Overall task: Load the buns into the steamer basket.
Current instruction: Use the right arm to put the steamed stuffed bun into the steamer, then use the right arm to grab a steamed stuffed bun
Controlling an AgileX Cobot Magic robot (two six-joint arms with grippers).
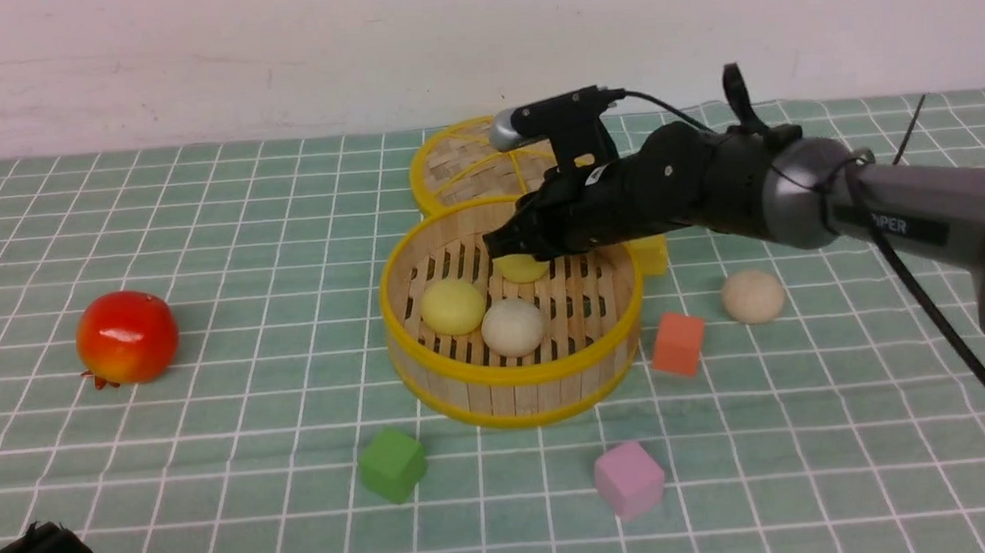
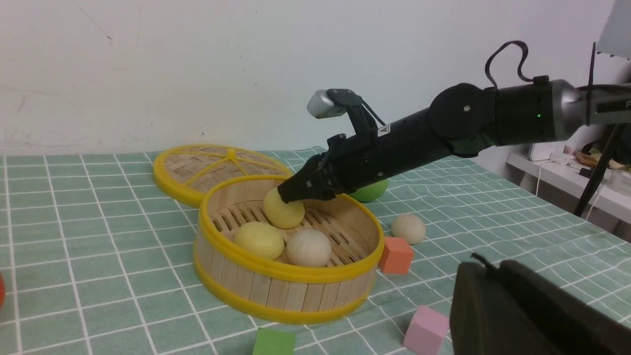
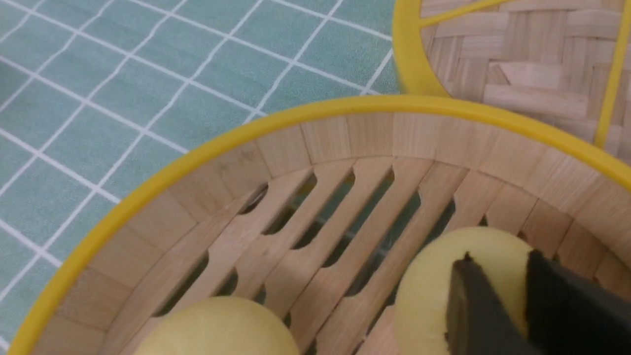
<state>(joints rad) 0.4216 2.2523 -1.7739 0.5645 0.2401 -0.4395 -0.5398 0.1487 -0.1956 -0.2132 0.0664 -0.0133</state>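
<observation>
The steamer basket [image 1: 518,380] stands mid-table and also shows in the left wrist view [image 2: 286,291] and the right wrist view [image 3: 197,153]. Inside it lie a pale yellow bun [image 1: 453,306] and an off-white bun [image 1: 514,326]. My right gripper [image 1: 499,245] reaches into the basket from the right and is slightly open at a second pale yellow bun [image 2: 283,213], low over the slats; its fingertips [image 3: 473,286] are at the bun's top [image 3: 429,286]. Another off-white bun [image 1: 752,296] lies on the cloth right of the basket. My left gripper [image 2: 485,264] is shut and empty at the near left corner [image 1: 38,532].
The flat woven lid [image 1: 466,164] lies just behind the basket. A red fruit [image 1: 126,336] sits far left, and a green apple [image 2: 369,190] sits behind my right arm. Orange [image 1: 678,343], green [image 1: 393,464], pink [image 1: 629,478] and yellow [image 1: 649,255] cubes surround the basket.
</observation>
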